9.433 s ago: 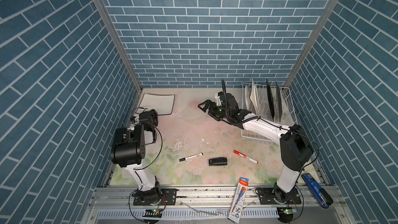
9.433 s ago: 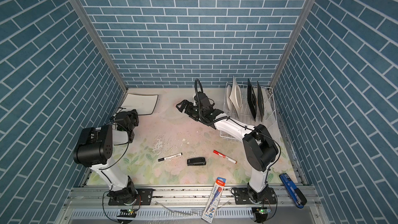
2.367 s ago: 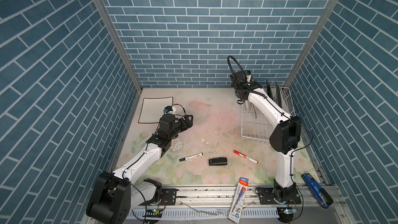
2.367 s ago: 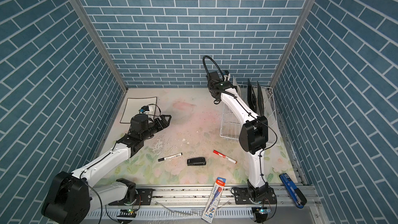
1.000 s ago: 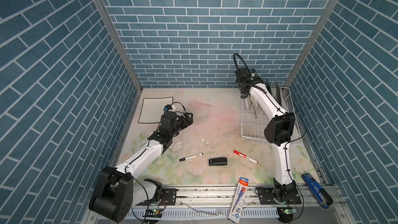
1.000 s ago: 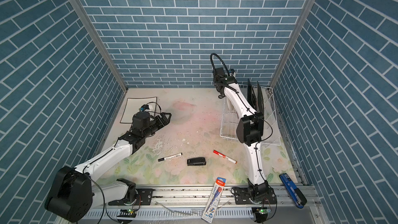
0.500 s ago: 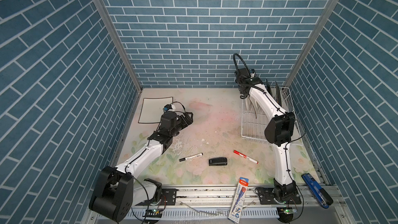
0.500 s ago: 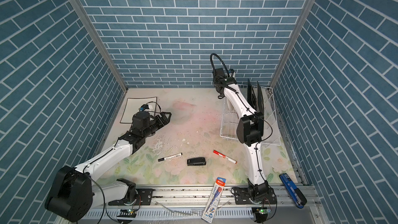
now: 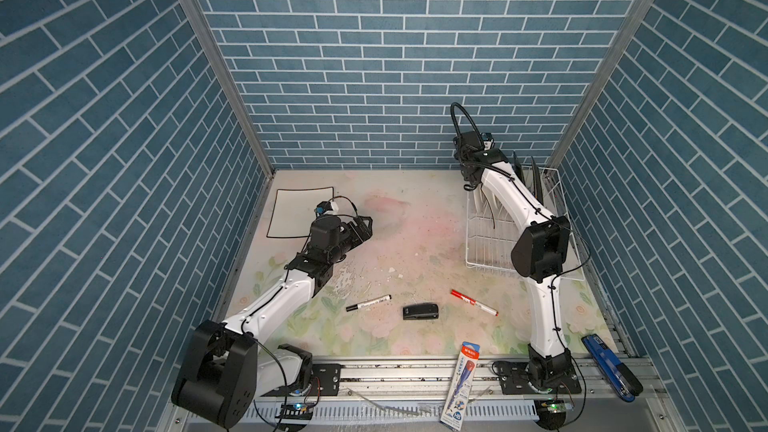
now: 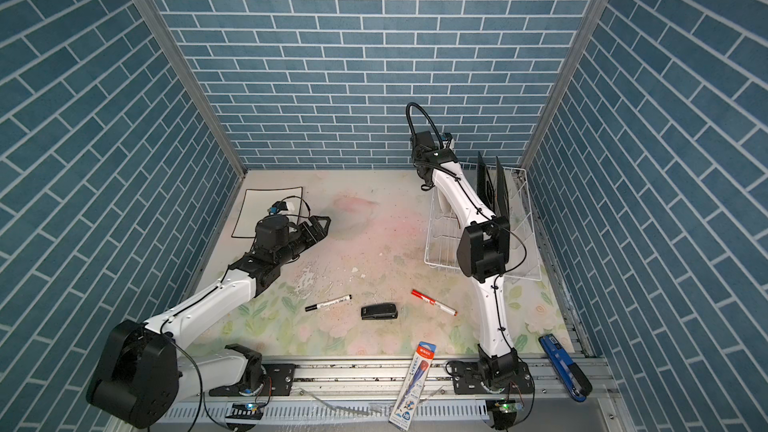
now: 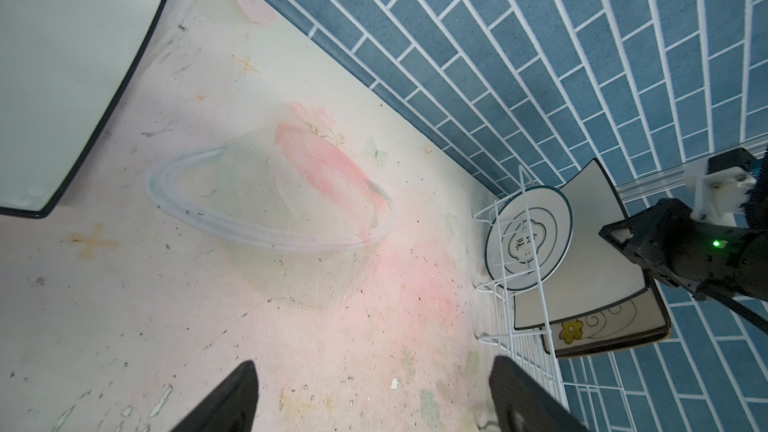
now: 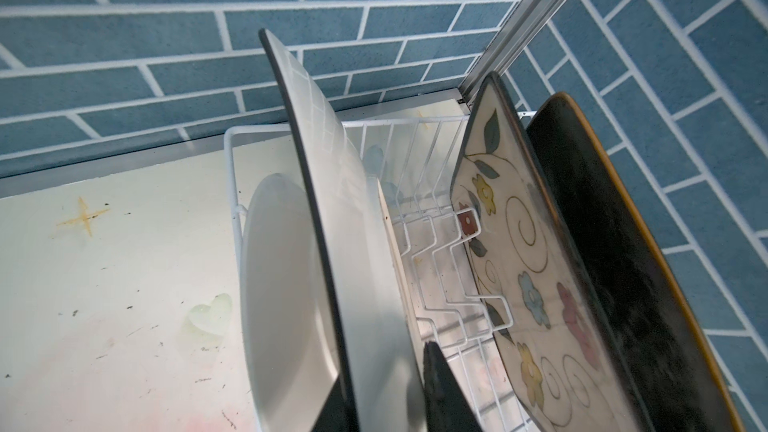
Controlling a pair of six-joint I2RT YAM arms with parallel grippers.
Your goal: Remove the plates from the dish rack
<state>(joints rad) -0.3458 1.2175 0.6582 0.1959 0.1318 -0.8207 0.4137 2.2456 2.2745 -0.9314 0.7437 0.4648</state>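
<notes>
Dish rack at table's far right corner holds four plates upright: round white plate, square white plate, flower-patterned plate, black plate. One white plate lies unloaded, far left.

Right gripper straddles square white plate's rim, fingers either side; firm pinch: cannot tell. Left gripper spread, empty.

Judgement: one of five done.

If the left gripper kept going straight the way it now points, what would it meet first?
Probably bare table, then the dish rack. The open left gripper points across the mat at the rack's near end, where the round white plate stands; depth is hard to judge.
</notes>
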